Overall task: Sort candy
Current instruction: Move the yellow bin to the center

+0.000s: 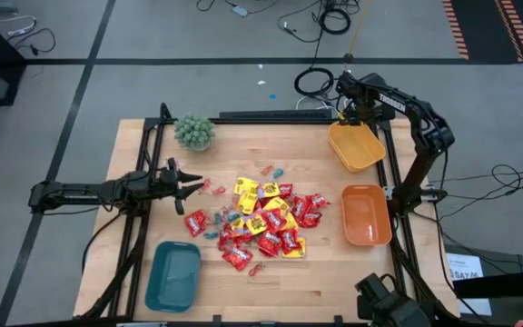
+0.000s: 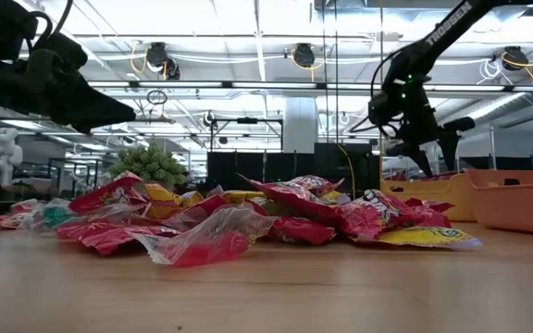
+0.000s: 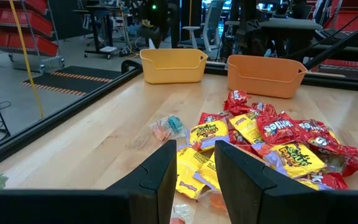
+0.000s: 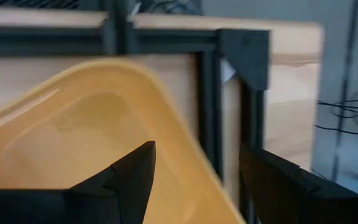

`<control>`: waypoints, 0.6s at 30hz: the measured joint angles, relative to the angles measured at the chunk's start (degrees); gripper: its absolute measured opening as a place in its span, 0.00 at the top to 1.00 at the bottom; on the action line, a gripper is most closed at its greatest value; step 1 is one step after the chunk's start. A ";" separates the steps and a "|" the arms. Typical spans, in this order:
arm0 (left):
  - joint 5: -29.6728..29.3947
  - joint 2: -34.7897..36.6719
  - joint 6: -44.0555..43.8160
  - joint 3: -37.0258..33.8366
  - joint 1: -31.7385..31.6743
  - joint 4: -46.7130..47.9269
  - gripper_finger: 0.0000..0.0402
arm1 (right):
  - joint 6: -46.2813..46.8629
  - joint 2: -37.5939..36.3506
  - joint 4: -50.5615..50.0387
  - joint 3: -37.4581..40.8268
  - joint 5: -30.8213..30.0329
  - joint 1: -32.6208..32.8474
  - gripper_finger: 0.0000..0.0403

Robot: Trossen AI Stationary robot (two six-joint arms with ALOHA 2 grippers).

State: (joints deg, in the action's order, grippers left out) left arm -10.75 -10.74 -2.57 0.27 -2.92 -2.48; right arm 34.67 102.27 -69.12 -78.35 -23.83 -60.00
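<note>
Currently, your left tool (image 1: 192, 184) fingers apart, empty, beside candy (image 1: 260, 224) heap mid-worktop (image 1: 316, 277); right tool (image 1: 350, 113) fingers apart over yellow bin (image 1: 356, 148)

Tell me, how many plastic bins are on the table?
3. The yellow bin sits at the far right corner, under the right arm. The orange bin is just nearer on the right side. The teal bin is at the near left. None looks hidden.
</note>
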 joint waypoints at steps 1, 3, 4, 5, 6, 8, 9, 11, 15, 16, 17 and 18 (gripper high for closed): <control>0.00 0.00 0.00 0.00 0.00 0.00 0.71 | 0.30 0.44 -0.01 0.00 -0.50 0.06 0.44; 0.00 0.00 0.00 -0.01 0.00 0.00 0.71 | 0.37 1.33 -0.16 0.00 -1.39 0.18 0.44; 0.01 0.00 0.00 0.00 0.00 0.00 0.71 | 0.36 1.72 -0.45 0.00 -1.48 0.39 0.44; -0.01 0.00 0.00 0.00 0.00 0.00 0.71 | 0.14 2.17 -0.79 0.00 -1.44 0.49 0.44; 0.01 0.00 0.00 -0.02 0.00 0.00 0.71 | -0.21 2.76 -1.05 0.00 -1.11 0.47 0.44; 0.01 0.00 -0.01 -0.01 0.00 0.00 0.71 | -0.71 4.16 -1.57 0.00 -0.55 0.43 0.44; 0.00 0.00 0.00 -0.01 0.00 0.00 0.71 | -0.82 4.76 -2.04 0.00 -0.52 0.43 0.44; 0.01 0.00 0.00 -0.01 0.00 0.00 0.71 | -0.89 5.79 -2.95 0.01 -0.48 0.45 0.44; 0.01 0.00 0.00 0.00 0.00 0.00 0.71 | -1.10 8.25 -5.47 0.02 -0.24 0.45 0.46; 0.00 0.00 0.00 0.00 0.00 0.00 0.71 | -1.28 8.51 -5.89 0.02 -0.23 0.49 0.47; 0.01 0.00 0.00 -0.01 0.00 0.00 0.71 | -1.37 8.71 -6.29 0.02 -0.29 0.66 0.49; 0.00 0.00 0.00 -0.01 0.00 0.00 0.71 | -1.48 8.85 -6.50 0.02 -0.28 0.80 0.52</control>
State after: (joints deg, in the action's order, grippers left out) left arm -10.75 -10.74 -2.57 0.26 -2.92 -2.48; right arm 33.19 111.12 -75.62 -78.32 -24.10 -59.19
